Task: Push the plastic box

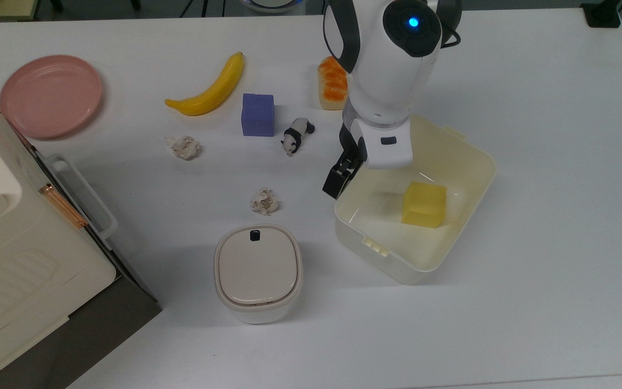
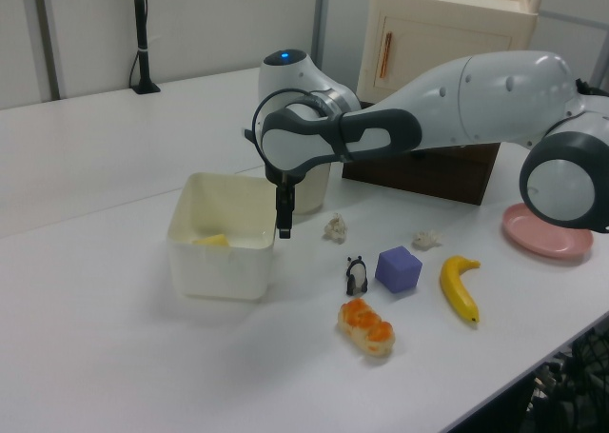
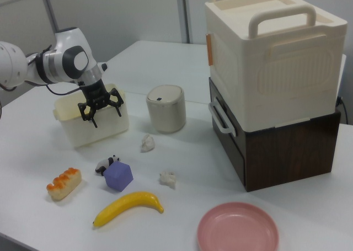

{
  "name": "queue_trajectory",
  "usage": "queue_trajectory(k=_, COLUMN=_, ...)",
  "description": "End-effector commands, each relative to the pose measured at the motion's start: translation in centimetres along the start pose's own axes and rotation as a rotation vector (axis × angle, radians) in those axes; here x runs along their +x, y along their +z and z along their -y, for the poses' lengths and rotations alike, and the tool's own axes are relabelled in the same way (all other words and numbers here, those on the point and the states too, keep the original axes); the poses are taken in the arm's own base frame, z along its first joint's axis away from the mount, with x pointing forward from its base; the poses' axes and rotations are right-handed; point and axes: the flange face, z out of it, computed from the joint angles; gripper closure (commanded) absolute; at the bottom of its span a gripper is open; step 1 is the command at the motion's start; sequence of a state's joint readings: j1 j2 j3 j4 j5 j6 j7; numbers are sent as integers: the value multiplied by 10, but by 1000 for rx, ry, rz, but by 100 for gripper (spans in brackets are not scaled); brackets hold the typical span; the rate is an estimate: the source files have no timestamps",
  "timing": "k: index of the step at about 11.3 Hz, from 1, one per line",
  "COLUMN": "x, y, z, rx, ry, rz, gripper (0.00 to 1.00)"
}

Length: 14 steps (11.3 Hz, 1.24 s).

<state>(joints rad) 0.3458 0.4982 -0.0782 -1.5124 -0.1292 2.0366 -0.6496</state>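
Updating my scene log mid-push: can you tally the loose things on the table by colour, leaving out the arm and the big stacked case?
Yellow: 2, banana and block inside the plastic box
Cream or white: 4, plastic box, lidded container, two paper wads
Pink: 1, plate
Purple: 1, cube
Black and white: 1, panda
Orange-topped: 1, bread
Total: 10

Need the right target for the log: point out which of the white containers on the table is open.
The plastic box beside the gripper: no lid, a yellow block inside. The small round-cornered container has its beige lid on.
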Motion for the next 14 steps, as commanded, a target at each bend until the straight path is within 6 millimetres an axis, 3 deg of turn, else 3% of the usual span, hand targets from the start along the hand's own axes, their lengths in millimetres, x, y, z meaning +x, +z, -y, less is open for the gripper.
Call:
queue_trajectory(k=1, x=2, y=-4, z=-5, rx=-44, ry=-1, rz=4, gripper=0)
queue_trajectory(k=3, x=-8, y=-15, z=-11, rx=-44, ry=8, rz=4, gripper=0)
queue_trajectory(k=8, x=-69, y=-55, z=-33, rx=26, ry=149, rz=58, gripper=0)
queue_trajectory(k=11, x=-89, y=-62, z=-38, rx=43, ry=544, rz=107, gripper=0)
queue_trajectory(k=14, x=-128, y=-104, z=-59, rx=37, ry=866, rz=48, gripper=0)
